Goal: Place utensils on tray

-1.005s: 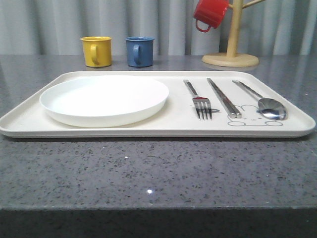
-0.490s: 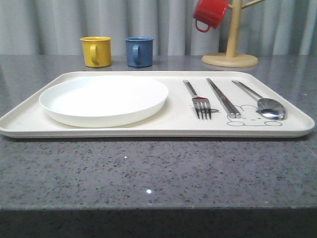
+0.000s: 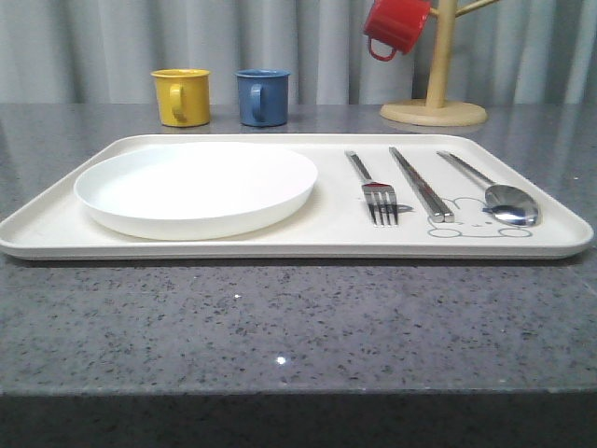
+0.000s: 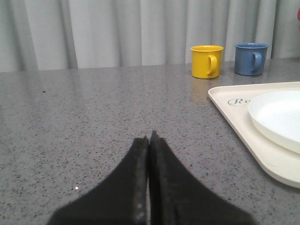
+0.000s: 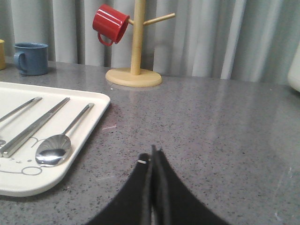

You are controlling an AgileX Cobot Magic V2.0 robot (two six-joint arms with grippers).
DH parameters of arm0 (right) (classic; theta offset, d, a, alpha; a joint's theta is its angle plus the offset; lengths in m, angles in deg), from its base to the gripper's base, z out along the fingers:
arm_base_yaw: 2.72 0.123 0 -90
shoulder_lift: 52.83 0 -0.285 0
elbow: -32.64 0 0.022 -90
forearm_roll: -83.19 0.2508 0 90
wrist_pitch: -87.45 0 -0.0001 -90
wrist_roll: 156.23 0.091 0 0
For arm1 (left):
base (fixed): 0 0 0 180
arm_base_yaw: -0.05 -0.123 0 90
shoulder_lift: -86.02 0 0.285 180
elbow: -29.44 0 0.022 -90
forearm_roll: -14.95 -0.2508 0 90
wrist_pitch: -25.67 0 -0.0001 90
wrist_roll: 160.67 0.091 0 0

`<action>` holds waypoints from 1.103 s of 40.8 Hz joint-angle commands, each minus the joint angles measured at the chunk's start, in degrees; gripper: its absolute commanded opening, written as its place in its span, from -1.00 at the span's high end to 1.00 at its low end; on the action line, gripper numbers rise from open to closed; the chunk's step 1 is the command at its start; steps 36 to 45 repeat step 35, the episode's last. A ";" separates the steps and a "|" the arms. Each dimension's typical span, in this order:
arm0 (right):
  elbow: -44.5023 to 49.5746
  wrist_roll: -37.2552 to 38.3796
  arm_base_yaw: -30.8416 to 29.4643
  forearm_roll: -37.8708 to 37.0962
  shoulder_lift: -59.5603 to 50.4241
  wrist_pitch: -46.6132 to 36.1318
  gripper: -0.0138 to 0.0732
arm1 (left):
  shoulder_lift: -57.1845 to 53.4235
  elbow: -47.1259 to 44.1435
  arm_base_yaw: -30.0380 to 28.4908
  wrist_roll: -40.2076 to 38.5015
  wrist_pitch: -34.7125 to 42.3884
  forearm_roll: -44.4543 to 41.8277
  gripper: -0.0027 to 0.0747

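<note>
The cream tray (image 3: 280, 245) lies across the grey table. On its right half rest a silver fork (image 3: 376, 191), a pair of chopsticks (image 3: 422, 184) and a spoon (image 3: 499, 197), side by side over the rabbit drawing. The spoon (image 5: 55, 146) and chopsticks (image 5: 35, 125) also lie on the tray (image 5: 89, 124) in the right wrist view. My left gripper (image 4: 149, 138) is shut with nothing in it, over bare table left of the tray (image 4: 225, 104). To the tray's right, my right gripper (image 5: 151, 154) is shut and empty above the table.
A round white plate (image 3: 196, 187) fills the tray's left half. A yellow mug (image 3: 181, 96) and a blue mug (image 3: 262, 96) stand behind the tray. A wooden mug tree (image 3: 435, 103) with a red mug (image 3: 395, 25) hanging on it stands at the back right.
</note>
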 commanded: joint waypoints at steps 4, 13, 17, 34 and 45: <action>-0.60 -0.05 -0.40 0.49 -1.14 -4.74 0.84 | -1.33 -0.12 -0.01 -0.66 4.76 0.56 0.98; -0.60 -0.05 -0.52 0.49 -1.14 -4.74 0.84 | -1.33 -0.12 -0.01 -0.66 4.76 0.56 0.98; -0.60 -0.05 -1.44 0.49 -1.09 -4.74 0.84 | -1.33 -0.12 -0.01 -0.66 4.76 0.56 0.98; -0.60 -0.05 -1.50 0.49 -1.09 -4.74 0.84 | -1.33 -0.12 -0.01 -0.66 4.76 0.56 0.98; -0.60 -0.05 -1.50 0.49 -1.09 -4.74 0.84 | -1.33 -0.12 -0.01 -0.66 4.76 0.56 0.98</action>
